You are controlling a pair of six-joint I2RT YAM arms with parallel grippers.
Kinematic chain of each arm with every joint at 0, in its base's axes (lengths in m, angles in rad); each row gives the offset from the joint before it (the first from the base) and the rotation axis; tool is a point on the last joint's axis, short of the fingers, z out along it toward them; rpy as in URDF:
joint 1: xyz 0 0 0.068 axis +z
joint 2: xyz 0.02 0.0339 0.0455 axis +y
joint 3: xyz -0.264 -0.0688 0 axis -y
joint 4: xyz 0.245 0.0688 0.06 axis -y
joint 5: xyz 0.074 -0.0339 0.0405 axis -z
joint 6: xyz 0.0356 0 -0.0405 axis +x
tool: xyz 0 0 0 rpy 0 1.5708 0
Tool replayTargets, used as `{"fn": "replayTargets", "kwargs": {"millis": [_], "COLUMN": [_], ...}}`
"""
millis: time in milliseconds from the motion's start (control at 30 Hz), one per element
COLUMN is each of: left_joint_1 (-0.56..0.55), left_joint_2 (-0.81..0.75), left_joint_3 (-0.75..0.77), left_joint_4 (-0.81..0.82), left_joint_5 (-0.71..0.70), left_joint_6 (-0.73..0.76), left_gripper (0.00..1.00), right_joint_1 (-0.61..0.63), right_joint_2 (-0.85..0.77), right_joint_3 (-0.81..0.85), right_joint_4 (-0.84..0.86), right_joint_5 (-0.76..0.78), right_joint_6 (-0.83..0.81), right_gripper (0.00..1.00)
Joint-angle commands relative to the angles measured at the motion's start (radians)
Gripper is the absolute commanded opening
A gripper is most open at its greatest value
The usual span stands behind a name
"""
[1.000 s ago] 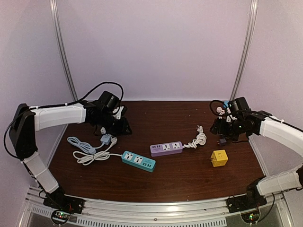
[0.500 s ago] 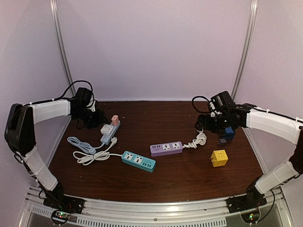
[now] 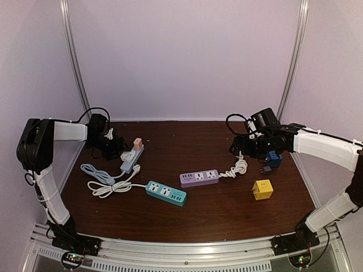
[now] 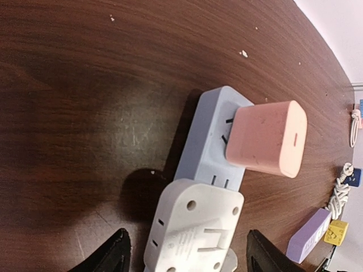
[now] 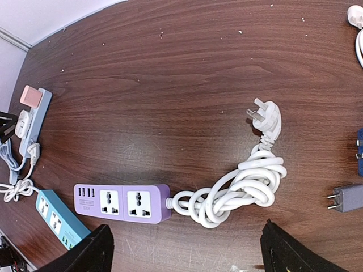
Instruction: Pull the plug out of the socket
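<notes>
Carries everything on a dark brown wooden table [image 3: 215,218]. Brings the white-and-black left arm [image 3: 62,131] in along the left edge, its gripper slightly nearer the front than half a second ago and close beside the strip it crouched over a second ago. Brings the white-and-black right arm [image 3: 317,144] in from the right, hardly different from half a second ago but much farther inward than a second ago.

Shows the left gripper [image 4: 187,238] with its black fingers [image 4: 116,255] spread apart, clamped on nothing, close beside the pale blue plastic power strip [image 4: 201,141] on that strip's left. Shows the right gripper [image 5: 186,226] spread wider and empty, hanging over the looped white cord [image 5: 238,190].

Leaves the teal plastic power strip [image 3: 165,193] and the purple plastic power strip [image 3: 199,178] near the table's middle, where they lay in both earlier views, with the cord running off the purple one's right end. Leaves the yellow cube adapter [image 3: 262,189] to the right of those, also unmoved.

Places a white multi-pin adapter [image 4: 195,232] on the pale blue strip's near part. Places the pink rounded block plug [image 4: 266,137] upright at the far end of that same strip, just beside the white adapter, not pulled out; hidden under the left gripper a second ago, in plain sight now.
</notes>
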Motion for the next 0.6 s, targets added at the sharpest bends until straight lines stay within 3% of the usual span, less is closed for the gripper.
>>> {"fn": "replayTargets", "kwargs": {"millis": [0, 233, 433, 567], "left_joint_1": [0.010, 0.001, -0.037, -0.055], "left_joint_2": [0.033, 0.021, -0.021, -0.026], "left_joint_3": [-0.002, -0.026, -0.058, -0.055], "left_joint_4": [0.070, 0.149, 0.163, 0.132], "left_joint_5": [0.088, 0.169, 0.169, 0.144], "left_joint_6": [0.020, -0.044, -0.079, -0.065], "left_gripper": [0.72, 0.60, 0.42, 0.36], "right_joint_1": [0.009, 0.024, 0.043, 0.065], "right_joint_2": [-0.018, -0.017, -0.002, 0.018], "right_joint_3": [-0.002, -0.012, -0.013, 0.006], "right_joint_4": [0.033, 0.049, 0.067, 0.071], "right_joint_5": [-0.009, -0.003, 0.004, 0.020], "right_joint_6": [-0.005, 0.003, 0.018, 0.020], "right_gripper": [0.91, 0.91, 0.91, 0.91]}}
